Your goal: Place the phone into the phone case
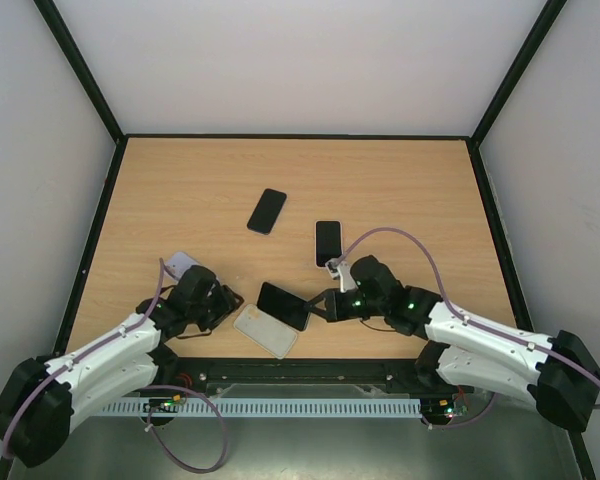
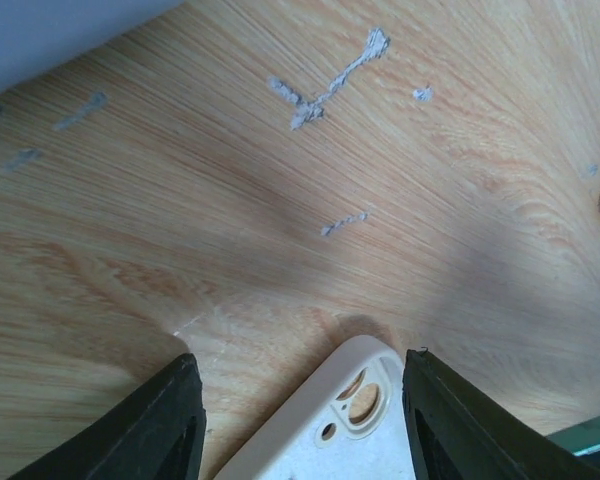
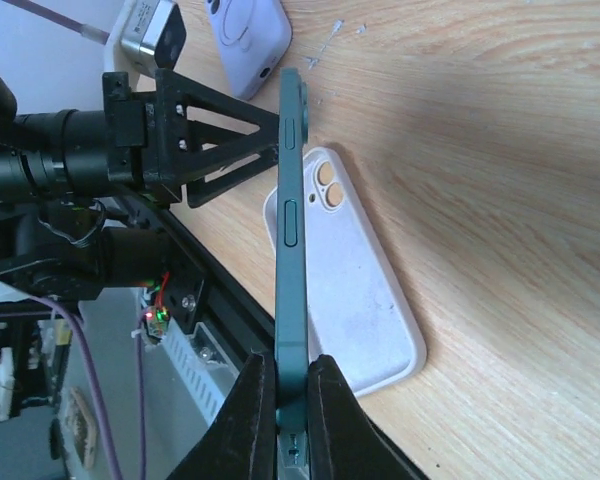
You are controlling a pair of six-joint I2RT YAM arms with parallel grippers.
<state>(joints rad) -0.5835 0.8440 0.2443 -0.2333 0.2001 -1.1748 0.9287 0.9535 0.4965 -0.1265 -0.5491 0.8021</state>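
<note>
One phone point(image 3: 291, 230), clamped in the right end effector point(image 3: 288, 375), hangs over the case point(image 3: 355, 300).

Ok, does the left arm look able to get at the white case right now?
Probably yes: the left gripper is open, straddling the camera end of the white case, with nothing lying between them.

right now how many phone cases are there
2: white phone case at the near edge, left gripper over it; lavender phone case beyond that gripper. None looks hidden.
</note>
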